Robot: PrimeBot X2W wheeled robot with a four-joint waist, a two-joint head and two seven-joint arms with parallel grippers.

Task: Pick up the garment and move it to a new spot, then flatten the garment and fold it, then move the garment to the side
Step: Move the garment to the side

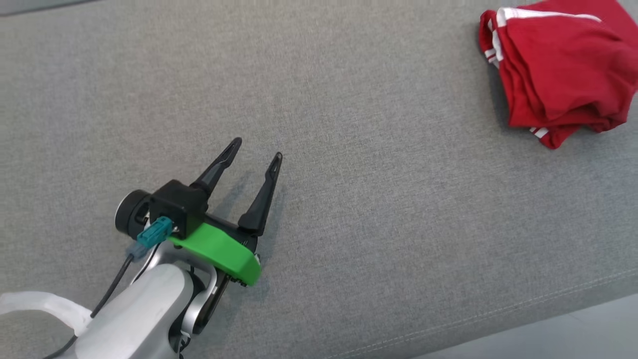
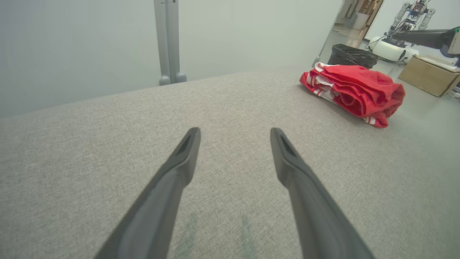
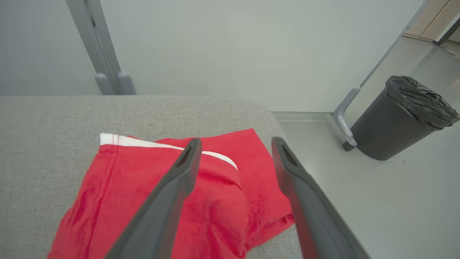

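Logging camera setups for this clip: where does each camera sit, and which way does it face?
Head view: on the head, looking down on the grey cushion; open left gripper and pale forearm lower left, red garment upper right.
Left wrist view: low over the cushion, looking along its fingers toward the wall.
Right wrist view: above the garment at the cushion's end; open right gripper over it, black bin beyond.
Shared: all three show the garment; both wrist views show the bin.

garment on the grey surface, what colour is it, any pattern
Red garment with white stripes along its edges, clearest in the head view.
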